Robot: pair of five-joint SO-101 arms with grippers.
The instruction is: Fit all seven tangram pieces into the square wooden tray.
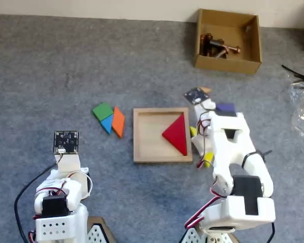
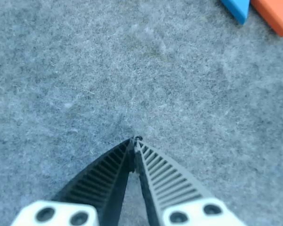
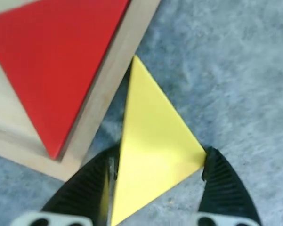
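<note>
Tray (image 1: pixel 147 135) of pale wood lies mid-worktop in the high view, with a red triangle (image 1: pixel 177 132) already seated against its right side, so most of its floor is free for the other six pieces. A green piece (image 1: pixel 103 111), a blue piece (image 1: pixel 107 123) and an orange piece (image 1: pixel 118 121) cluster just left of the tray, and a purple piece (image 1: pixel 225 108) peeks from behind the right arm. In the left wrist view the left gripper (image 2: pixel 134 146) hangs over bare grey felt, fingers pressed together on nothing, probably parked clear of the work. In the right wrist view the right gripper (image 3: pixel 160 157) has its fingers spread wide and closed against opposite edges of the yellow triangle (image 3: pixel 150 141), which sits just outside the tray's rim beside the red one; that edge-on hold looks meant to carry it over the rim.
</note>
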